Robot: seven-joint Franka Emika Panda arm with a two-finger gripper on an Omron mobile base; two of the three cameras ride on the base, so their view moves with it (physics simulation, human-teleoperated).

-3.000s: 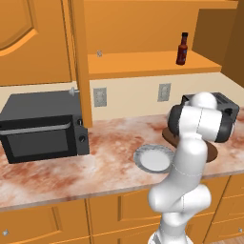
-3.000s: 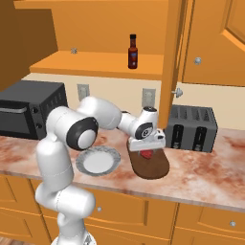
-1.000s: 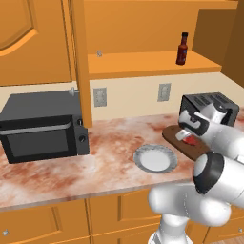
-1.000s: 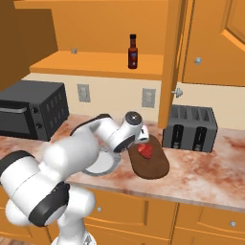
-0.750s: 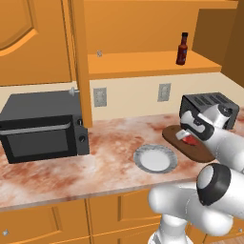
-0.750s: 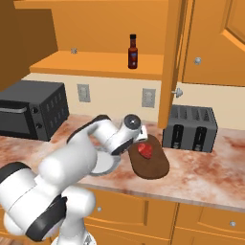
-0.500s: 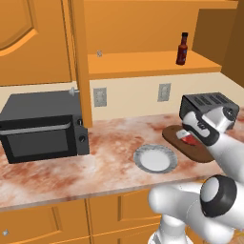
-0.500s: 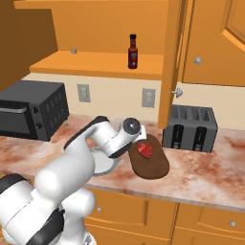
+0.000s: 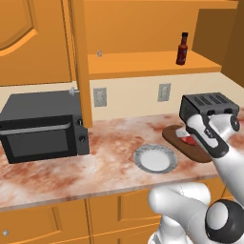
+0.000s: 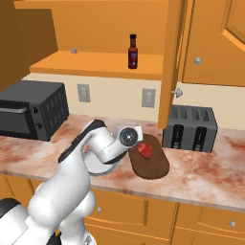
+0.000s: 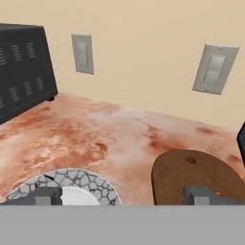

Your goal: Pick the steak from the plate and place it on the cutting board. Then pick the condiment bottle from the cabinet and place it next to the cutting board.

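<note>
steak [image 10: 145, 150] lies on the cutting board [image 10: 154, 165], plate [image 9: 155, 159] beside.

Two rear base views sharing the counter [image 9: 95, 162]; low, close hand view.

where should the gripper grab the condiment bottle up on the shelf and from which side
Grip the condiment bottle around its wider labelled body, below the narrow neck, coming in level from the open front of the cabinet. It stands upright and alone on the shelf, so fingers can pass on either side; the neck and cap would probably give a less steady hold, and the cabinet top likely crowds a reach from above.
</note>
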